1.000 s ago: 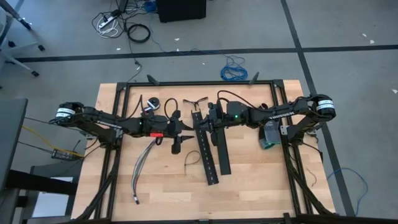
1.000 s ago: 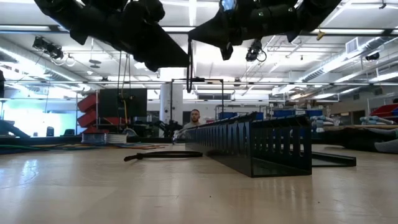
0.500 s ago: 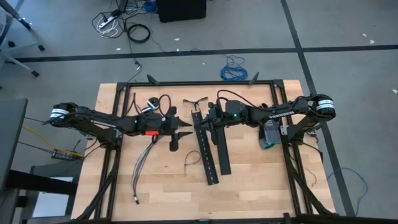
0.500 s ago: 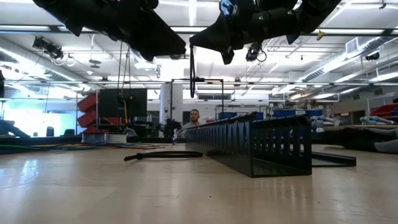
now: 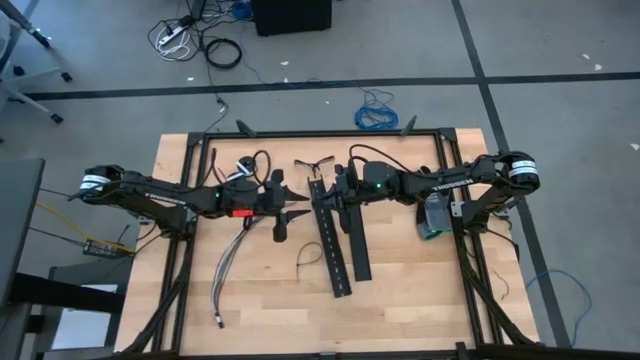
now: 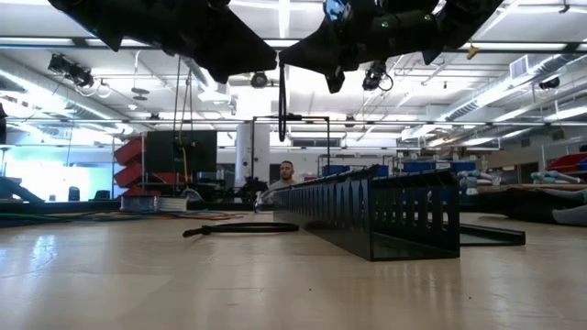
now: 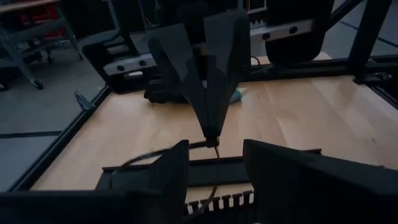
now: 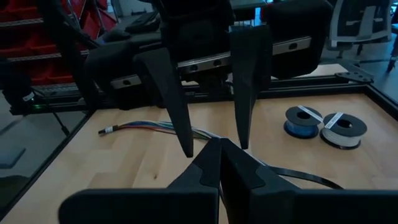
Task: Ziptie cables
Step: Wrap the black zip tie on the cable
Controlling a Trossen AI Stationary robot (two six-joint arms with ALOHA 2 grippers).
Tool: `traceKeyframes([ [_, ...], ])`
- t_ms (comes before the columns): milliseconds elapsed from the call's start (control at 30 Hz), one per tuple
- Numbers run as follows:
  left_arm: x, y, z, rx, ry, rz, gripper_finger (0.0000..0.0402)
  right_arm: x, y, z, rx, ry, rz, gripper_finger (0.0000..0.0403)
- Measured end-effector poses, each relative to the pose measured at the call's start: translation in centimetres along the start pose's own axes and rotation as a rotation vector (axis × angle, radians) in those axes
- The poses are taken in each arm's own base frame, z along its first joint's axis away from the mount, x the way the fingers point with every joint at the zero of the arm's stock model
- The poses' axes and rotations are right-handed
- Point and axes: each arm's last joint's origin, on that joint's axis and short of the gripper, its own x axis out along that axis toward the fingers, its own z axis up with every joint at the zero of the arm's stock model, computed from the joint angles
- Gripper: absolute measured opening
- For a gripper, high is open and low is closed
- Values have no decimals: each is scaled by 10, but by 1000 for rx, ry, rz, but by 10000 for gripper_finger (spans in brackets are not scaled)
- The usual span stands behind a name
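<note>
The right gripper (image 5: 316,190), pressed together, pinches a ziptie (image 6: 282,92) hanging above the counter (image 5: 400,300). The left gripper (image 5: 300,205) faces it, spread. The cables (image 5: 232,262) lie below the left arm. Judged step: ziptie handover; next, the left gripper closes on it.

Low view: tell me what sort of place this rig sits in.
Probably a large robotics lab or workshop: long ceiling strip lights, red storage bins along the far wall, and cluttered workbenches behind the wooden table.
</note>
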Motion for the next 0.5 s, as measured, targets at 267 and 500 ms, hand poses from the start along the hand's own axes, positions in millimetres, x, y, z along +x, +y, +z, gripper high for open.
traceKeyframes([
  [267,0,0,1,-21,-7,0,147,0,0,2,-3,-24,3,0],
  [500,0,0,3,-31,-32,2,147,0,0,3,4,-25,3,0],
])
